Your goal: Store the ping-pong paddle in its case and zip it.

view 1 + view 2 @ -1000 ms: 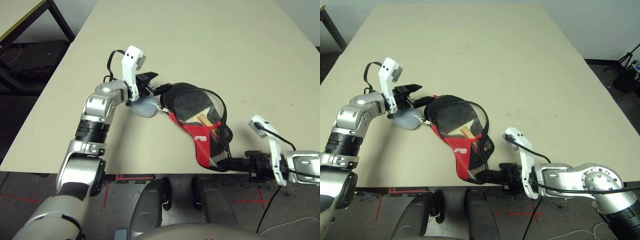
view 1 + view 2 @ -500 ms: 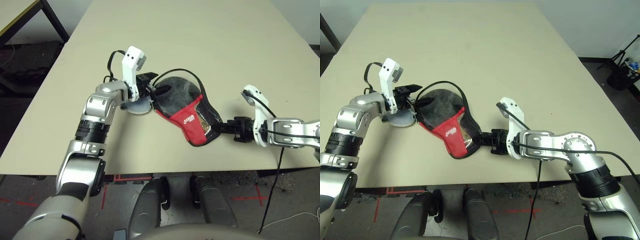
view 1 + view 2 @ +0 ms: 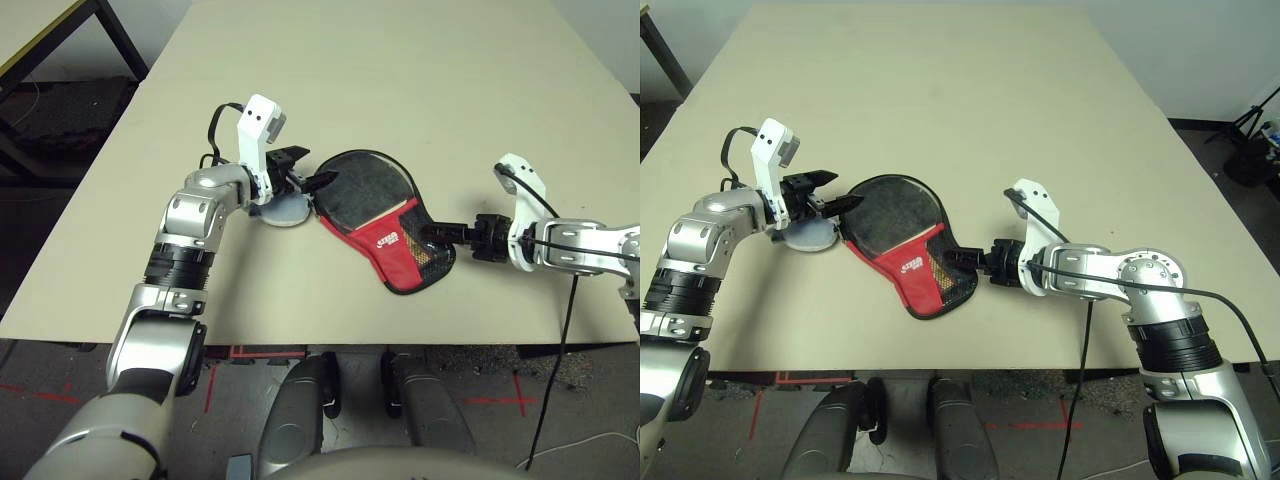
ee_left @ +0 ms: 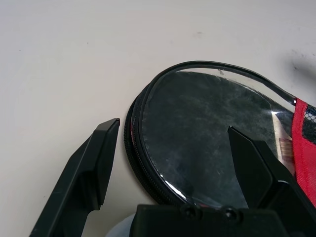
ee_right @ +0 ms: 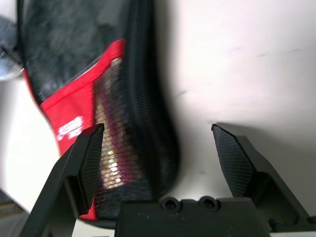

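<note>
The black and red case (image 3: 385,225) lies flat on the table, round end toward my left arm and narrow mesh end toward my right. The ping-pong paddle is inside it: its black face (image 4: 212,128) and a bit of tan handle (image 4: 284,148) show through the clear panel. My left gripper (image 3: 318,168) is open at the round end, and the case's zipper edge (image 4: 136,148) lies between its fingers. My right gripper (image 3: 952,258) is open at the narrow end, with the mesh pocket (image 5: 118,148) just ahead of its left finger (image 5: 89,153).
A small grey-blue pouch (image 3: 283,208) lies under my left gripper, touching the case's round end. The table's front edge (image 3: 300,345) runs close below the case. Bare tabletop stretches beyond and to the right.
My right gripper has carried the case's narrow end from the front edge back onto the table. The case, gaping open before, now lies flat over the paddle.
</note>
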`<state>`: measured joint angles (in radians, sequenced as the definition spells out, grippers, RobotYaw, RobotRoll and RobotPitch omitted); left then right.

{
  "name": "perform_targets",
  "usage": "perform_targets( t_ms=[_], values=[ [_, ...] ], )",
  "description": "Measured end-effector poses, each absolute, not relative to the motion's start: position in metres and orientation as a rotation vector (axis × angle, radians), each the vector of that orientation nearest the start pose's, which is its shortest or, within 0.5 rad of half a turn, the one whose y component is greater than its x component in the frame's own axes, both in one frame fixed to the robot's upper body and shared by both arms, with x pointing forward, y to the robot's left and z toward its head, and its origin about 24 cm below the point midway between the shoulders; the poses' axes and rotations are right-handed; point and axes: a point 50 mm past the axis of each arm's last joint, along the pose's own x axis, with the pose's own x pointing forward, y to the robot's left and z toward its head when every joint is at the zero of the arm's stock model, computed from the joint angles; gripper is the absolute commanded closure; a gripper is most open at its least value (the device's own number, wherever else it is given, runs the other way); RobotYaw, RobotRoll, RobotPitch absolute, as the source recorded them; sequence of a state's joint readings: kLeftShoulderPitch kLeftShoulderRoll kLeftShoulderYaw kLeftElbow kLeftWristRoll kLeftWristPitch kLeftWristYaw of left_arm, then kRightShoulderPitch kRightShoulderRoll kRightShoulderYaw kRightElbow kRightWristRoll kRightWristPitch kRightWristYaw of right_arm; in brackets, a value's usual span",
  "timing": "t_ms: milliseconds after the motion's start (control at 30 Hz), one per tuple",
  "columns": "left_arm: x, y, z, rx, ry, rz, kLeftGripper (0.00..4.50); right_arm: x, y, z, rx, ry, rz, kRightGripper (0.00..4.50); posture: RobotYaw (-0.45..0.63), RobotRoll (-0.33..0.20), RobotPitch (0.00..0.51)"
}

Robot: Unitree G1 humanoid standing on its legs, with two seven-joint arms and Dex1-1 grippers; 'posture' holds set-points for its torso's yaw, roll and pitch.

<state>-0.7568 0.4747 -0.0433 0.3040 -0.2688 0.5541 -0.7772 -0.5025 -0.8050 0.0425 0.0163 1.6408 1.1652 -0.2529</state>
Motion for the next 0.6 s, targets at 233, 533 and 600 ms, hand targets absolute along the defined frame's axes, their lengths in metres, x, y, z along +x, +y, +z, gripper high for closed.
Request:
perform_targets(
  t_ms=[233, 533, 600],
  values=[
    [0.357, 0.169, 0.171, 0.158, 0.178, -0.782, 0.00, 0.278, -0.203, 0.140, 0.451, 0.790, 0.478, 0.03, -0.11, 0.000, 0.203],
    [0.357, 0.169, 0.171, 0.158, 0.180, -0.788, 0.00, 0.266, -0.209, 0.136, 0.580, 0.833, 0.505, 0.03, -0.10, 0.000, 0.205],
    [0.357, 0.169, 0.171, 0.158, 0.180, -0.788, 0.00, 0.261, -0.210, 0.135, 0.585, 0.860, 0.522, 0.03, -0.10, 0.000, 0.204]
  ],
)
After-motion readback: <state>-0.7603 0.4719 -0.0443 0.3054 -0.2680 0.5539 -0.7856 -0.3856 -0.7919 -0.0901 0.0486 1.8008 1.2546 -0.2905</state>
